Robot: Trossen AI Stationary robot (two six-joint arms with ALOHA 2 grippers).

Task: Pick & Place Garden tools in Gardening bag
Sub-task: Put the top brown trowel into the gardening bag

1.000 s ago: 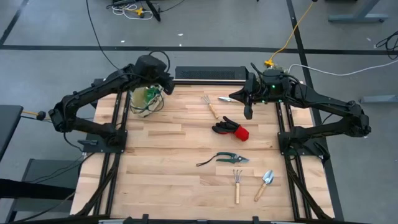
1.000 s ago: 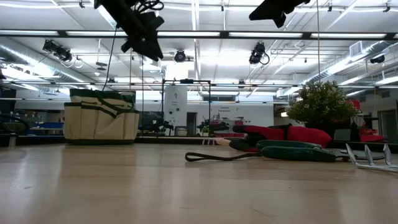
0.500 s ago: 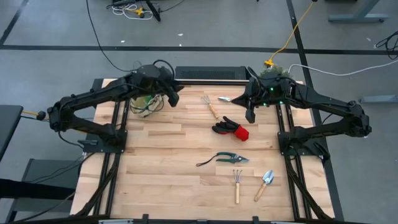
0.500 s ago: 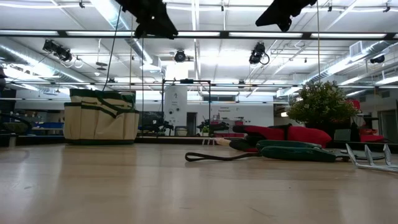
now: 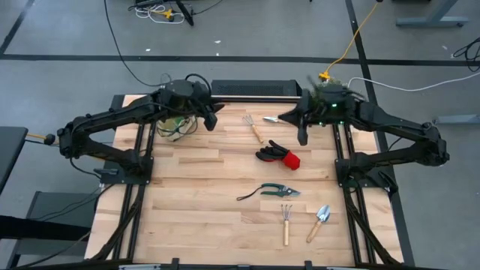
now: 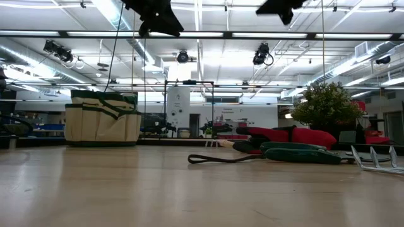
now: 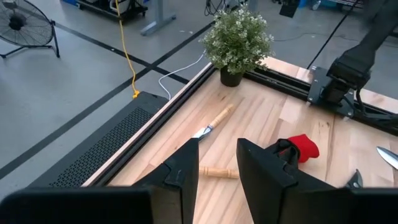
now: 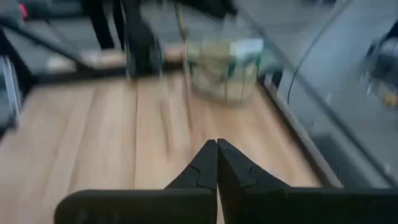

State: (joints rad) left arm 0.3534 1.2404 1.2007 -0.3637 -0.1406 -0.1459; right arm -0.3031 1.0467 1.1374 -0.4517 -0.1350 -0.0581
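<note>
Left gripper (image 7: 217,180): jaws released, raised beside the gardening bag (image 6: 102,120).
Right gripper (image 8: 216,163): jaws clenched, empty, above the desk (image 5: 202,195) near the gloves (image 5: 279,155).

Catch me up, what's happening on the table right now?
Neither arm holds anything. The left gripper hovers open beside the gardening bag at the table's far left; the right gripper is shut and empty near the far right. Lying on the wood outside the bag: a wooden-handled fork, a trowel, the black-and-red gloves, the pruning shears, a small rake and a second trowel. A potted plant stands at the far right corner.
</note>
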